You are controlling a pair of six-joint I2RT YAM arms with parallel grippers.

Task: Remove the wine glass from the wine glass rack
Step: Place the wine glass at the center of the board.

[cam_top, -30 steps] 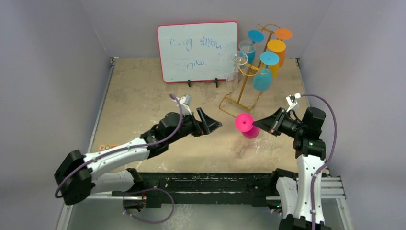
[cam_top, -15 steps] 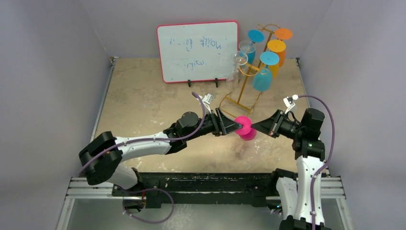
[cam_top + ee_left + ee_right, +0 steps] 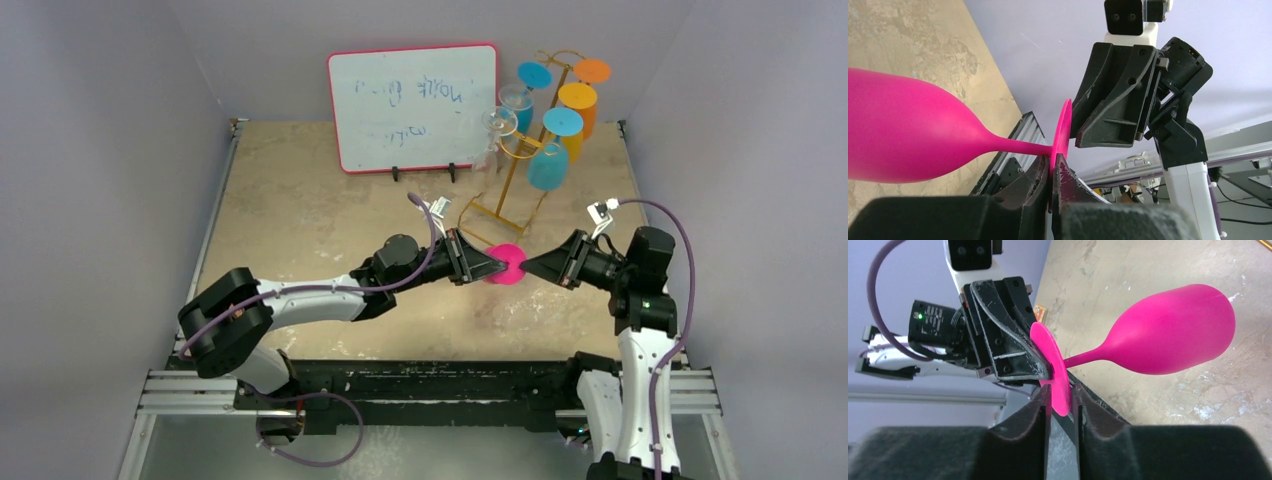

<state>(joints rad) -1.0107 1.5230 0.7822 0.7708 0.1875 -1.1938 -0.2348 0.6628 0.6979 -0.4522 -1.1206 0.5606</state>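
**Passing a light, breakable-looking pink wine glass [image 3: 507,263] by its foot**

Off the wine glass rack [image 3: 510,170] already. Carried upside down in the air above the table [image 3: 300,200], just in front of the rack's wire base, between the 2 arms.

Pinched at the thin rim of the foot by the left gripper [image 3: 1052,165], with fingers clenched tight on the disc and the bowl hanging down below it. Straddled on that same foot by the right gripper [image 3: 1060,400], with fingers a little apart on either side. Impossible to tell whether pressing on the disc or merely standing beside it.

Probably light and stiff. Opaque pink, so no telling plastic from coated glass; best treated as fragile. Smooth, likely slippery at the foot. With all the bowl's weight out beyond a narrow edge pinch, liable to swivel or droop in the grip.

Safer to take hold on the stem just above the bowl, or across the foot with both pads well in from the edge. Wise to squeeze gently, move slowly, and keep well apart from the blue, orange and clear glasses [image 3: 548,165] hanging on the rack behind.
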